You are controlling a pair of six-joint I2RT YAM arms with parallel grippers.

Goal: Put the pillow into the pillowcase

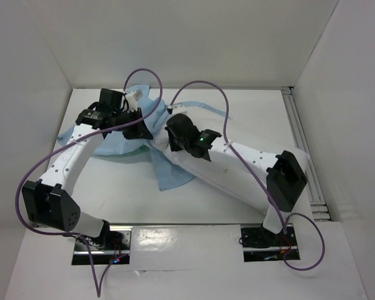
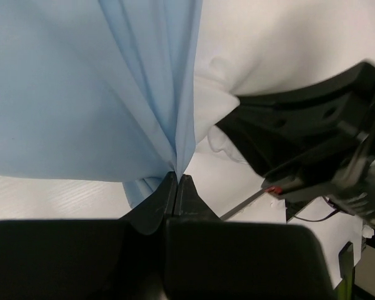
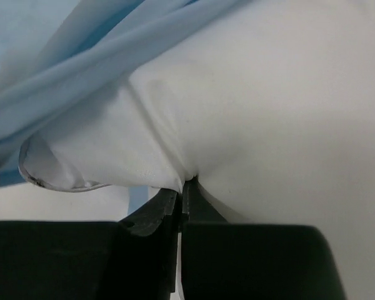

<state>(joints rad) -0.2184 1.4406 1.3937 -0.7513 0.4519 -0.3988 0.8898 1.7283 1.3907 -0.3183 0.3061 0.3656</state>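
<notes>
The pale blue pillowcase lies wrinkled at the table's back left, with one flap reaching toward the near middle. The white pillow stretches from it toward the right, partly under my right arm. In the left wrist view my left gripper is shut on a gathered fold of the pillowcase, with the pillow beside it. In the right wrist view my right gripper is shut on a pinch of the pillow's white fabric, and the pillowcase edge drapes over the pillow above. Both grippers sit close together.
White walls enclose the table on three sides. An aluminium rail runs along the right edge. Purple cables loop above both arms. The arm bases stand at the near edge.
</notes>
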